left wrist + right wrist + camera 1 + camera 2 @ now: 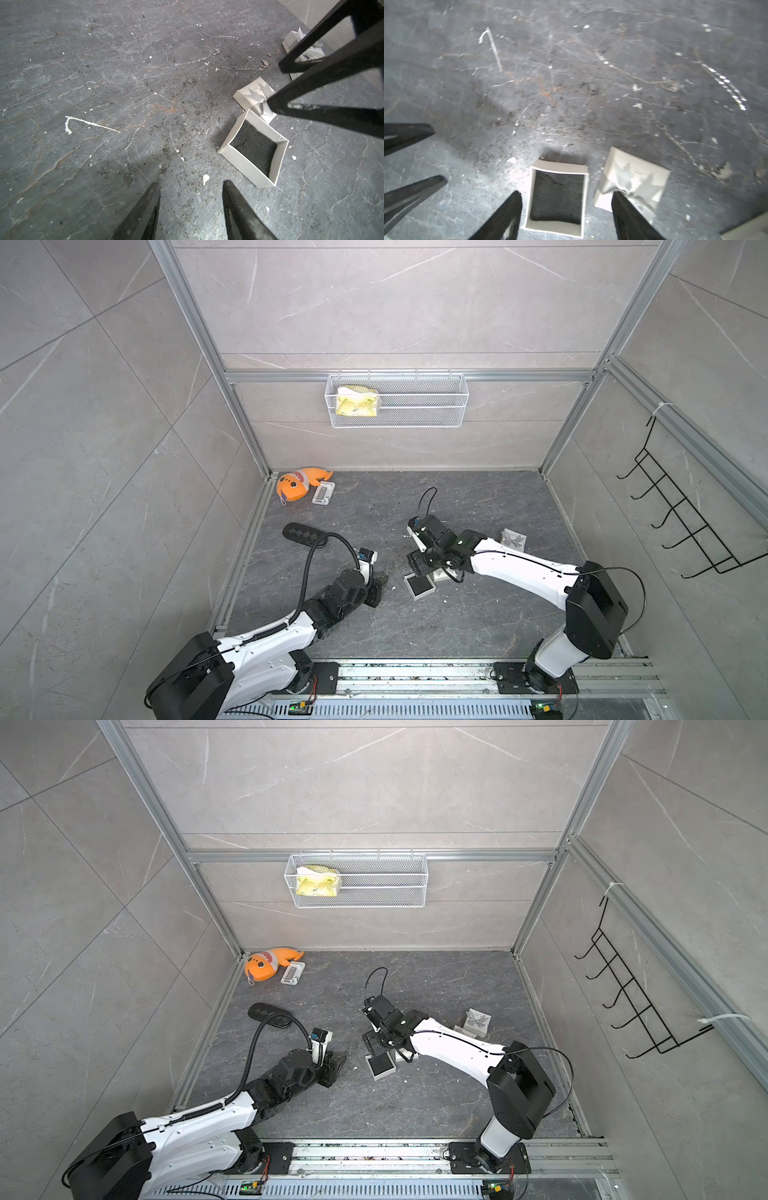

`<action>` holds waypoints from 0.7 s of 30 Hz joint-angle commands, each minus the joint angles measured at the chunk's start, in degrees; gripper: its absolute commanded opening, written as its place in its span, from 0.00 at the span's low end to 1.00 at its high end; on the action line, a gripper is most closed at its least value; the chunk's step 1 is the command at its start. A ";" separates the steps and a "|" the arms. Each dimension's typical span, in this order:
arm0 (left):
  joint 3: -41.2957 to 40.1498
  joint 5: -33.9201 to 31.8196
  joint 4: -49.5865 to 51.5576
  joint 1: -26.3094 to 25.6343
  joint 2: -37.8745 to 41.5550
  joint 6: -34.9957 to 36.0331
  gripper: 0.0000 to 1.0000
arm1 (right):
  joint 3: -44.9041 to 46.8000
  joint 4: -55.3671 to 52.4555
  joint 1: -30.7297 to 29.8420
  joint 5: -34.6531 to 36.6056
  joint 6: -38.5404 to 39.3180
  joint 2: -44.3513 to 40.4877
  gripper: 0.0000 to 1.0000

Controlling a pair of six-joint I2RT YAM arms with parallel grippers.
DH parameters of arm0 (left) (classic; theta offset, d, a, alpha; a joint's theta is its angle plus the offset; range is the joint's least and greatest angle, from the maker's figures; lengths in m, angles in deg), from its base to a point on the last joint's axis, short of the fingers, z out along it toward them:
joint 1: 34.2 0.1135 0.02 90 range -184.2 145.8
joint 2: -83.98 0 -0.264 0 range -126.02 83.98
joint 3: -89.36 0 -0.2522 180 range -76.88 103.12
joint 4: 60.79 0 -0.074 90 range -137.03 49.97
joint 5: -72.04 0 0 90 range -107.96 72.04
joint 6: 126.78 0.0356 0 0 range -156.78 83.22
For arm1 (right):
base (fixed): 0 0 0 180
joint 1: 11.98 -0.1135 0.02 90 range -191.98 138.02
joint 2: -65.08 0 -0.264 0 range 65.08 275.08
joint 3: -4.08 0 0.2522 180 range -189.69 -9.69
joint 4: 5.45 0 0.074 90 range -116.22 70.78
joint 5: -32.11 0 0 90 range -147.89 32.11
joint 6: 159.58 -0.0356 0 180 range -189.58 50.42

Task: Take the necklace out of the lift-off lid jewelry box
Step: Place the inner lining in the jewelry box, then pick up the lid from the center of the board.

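Note:
The jewelry box (245, 164) (533, 193) (419, 588) (380, 1068) stands open on the dark floor, and only black foam shows inside it. Its white lid (252, 91) (639, 168), with a silver bow, lies right beside it. Thin silver necklace chains (195, 61) (724, 82) lie spread on the floor beyond the box. My right gripper (565, 193) (419, 568) hovers open over the box, one finger on each side, holding nothing. My left gripper (191, 184) (378, 589) is open over bare floor, just left of the box.
A second grey gift box (513, 540) sits behind the right arm. An orange plush (297, 485), a small white holder (323, 493) and a black flat piece (301, 535) lie at the back left. A wire basket (395, 400) and a hook rack (681, 510) hang on the walls.

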 commanded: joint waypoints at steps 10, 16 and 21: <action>1.82 1.72 -1.65 0.05 -1.51 3.00 0.54 | 1.13 -4.61 5.19 6.55 -1.17 6.62 0.92; 2.72 3.62 -1.17 0.05 -2.73 3.97 0.55 | 2.23 -2.86 6.15 5.23 -2.14 9.21 0.90; 2.94 5.74 -1.93 0.05 -3.95 4.31 0.55 | 4.63 -0.70 7.62 3.13 -3.11 9.54 0.87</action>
